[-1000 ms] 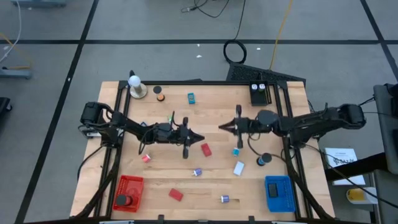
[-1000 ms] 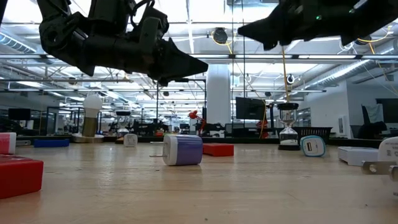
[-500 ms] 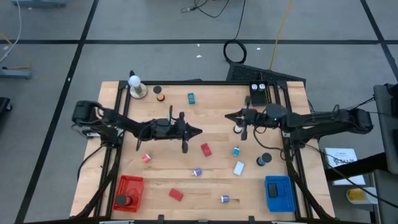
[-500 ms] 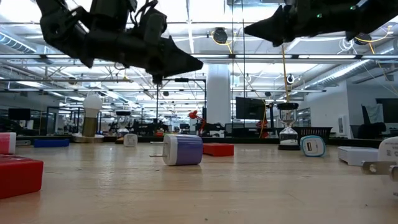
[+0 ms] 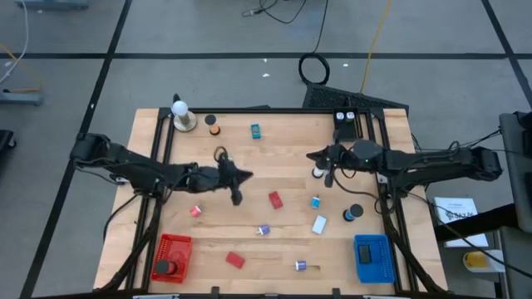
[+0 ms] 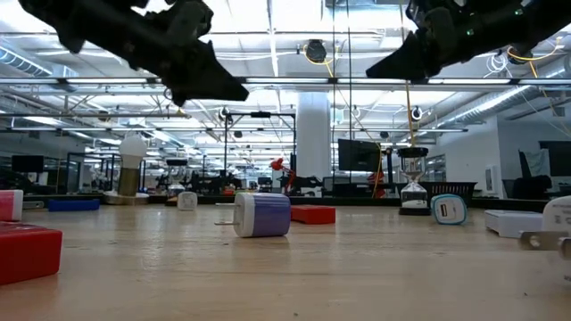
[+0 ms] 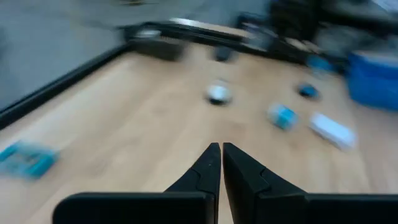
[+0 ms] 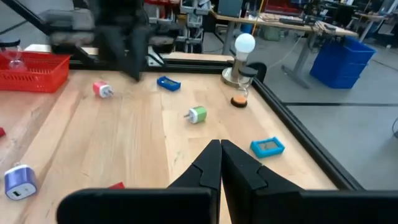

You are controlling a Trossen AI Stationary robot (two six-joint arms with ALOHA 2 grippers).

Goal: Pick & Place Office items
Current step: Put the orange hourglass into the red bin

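Both grippers — left gripper (image 5: 243, 175) and right gripper (image 5: 311, 156) — hung empty, fingers together. Most office items (a red block (image 5: 275, 199) just beyond the left) lay loose; one black-capped hourglass (image 5: 163, 267) sat binned.

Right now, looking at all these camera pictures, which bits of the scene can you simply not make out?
- Left wrist view: the small pieces beyond the left gripper are smeared by motion; shapes unreadable.
- High view: what lies inside the blue basket is too small to tell; the red basket holds something dark, unidentifiable from this view alone.
- Low view: a red block and a white piece are cut by the picture's edges.
- High view: the table under both arms is hidden.
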